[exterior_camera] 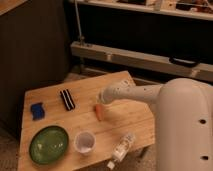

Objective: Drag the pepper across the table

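The pepper (pixel 99 112) is a small orange-red tapered piece held in my gripper near the middle of the light wooden table (pixel 120 120). My gripper (pixel 101 101) reaches in from the right on a white arm and sits right at the pepper's upper end, holding it. The arm's end hides the fingers.
A green plate (pixel 48 144) lies at the front left, a clear cup (pixel 84 142) beside it, and a clear plastic bottle (pixel 121 148) lies near the front right edge. A black striped object (pixel 67 99) and a blue sponge (pixel 37 111) sit at the left.
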Tool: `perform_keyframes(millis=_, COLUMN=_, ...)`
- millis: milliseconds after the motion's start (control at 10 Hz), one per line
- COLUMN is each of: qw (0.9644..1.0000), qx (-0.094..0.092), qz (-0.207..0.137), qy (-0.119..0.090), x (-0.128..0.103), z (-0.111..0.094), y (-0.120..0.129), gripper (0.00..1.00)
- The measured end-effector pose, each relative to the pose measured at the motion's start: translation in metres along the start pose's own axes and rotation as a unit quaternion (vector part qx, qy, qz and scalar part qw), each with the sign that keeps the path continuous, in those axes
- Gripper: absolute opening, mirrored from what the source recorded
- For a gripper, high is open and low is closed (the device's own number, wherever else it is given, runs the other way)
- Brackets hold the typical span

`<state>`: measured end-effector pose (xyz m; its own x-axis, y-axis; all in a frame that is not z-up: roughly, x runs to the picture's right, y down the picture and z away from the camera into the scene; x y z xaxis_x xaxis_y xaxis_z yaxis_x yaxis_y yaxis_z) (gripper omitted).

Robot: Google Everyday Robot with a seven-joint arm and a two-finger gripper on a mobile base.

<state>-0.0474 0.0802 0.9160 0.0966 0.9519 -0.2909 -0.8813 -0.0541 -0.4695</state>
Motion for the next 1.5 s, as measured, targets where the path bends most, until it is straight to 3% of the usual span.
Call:
perform_keyframes(millis=700, qw=0.9996, qx=-0.019, qz=-0.011, qy=0.017, x=0.023, z=-0.005, y=0.006, gripper=0.31)
perform_keyframes(millis=1500, qw=0.9984, qx=-0.028, qz=-0.028, qy=0.039, x=0.053, z=-0.02, y=0.013, gripper=0.31)
